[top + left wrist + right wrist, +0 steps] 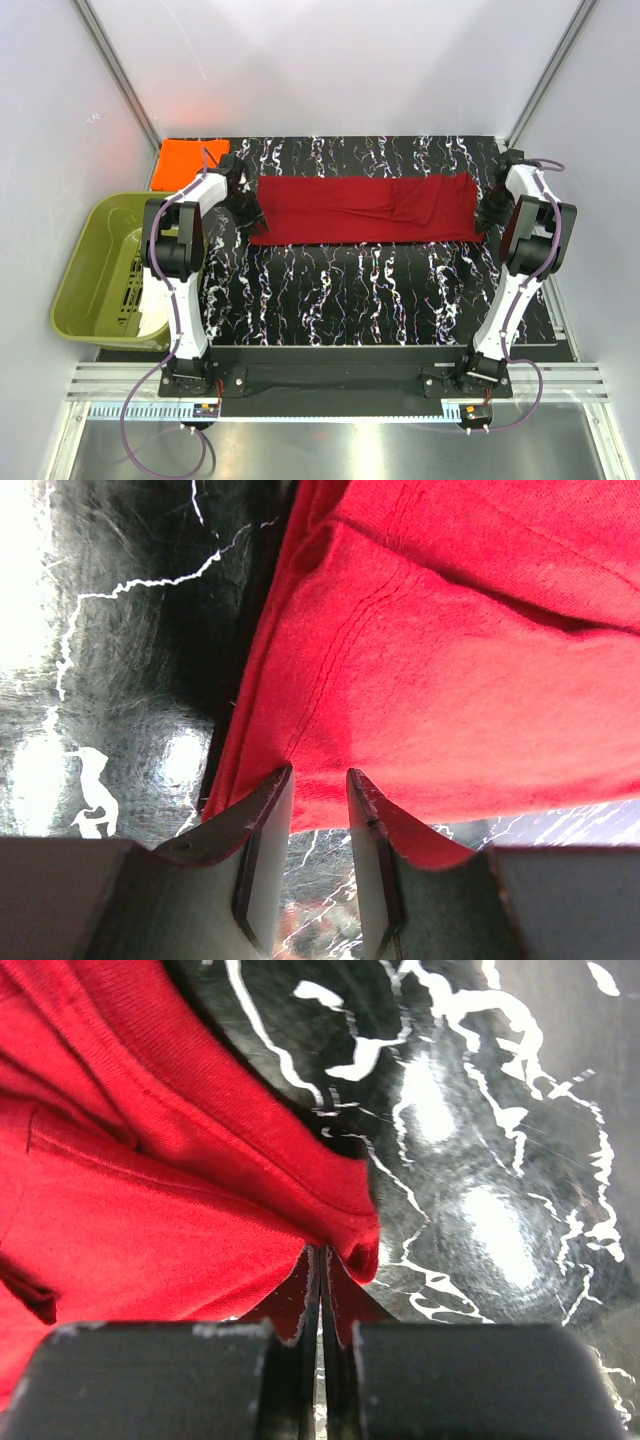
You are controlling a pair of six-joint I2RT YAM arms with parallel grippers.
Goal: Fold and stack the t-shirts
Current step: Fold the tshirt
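No text, labels, brand names, numbers or signs can be read in any of the three views. The white marks on the black marble-patterned table surface (350, 290) are irregular veining, not letters or figures.

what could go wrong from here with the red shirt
The right gripper pinches only a thin corner of the red t-shirt, so it may slip out on lifting. The left gripper has its jaws apart at the hem; lifting now could drag the fold askew.
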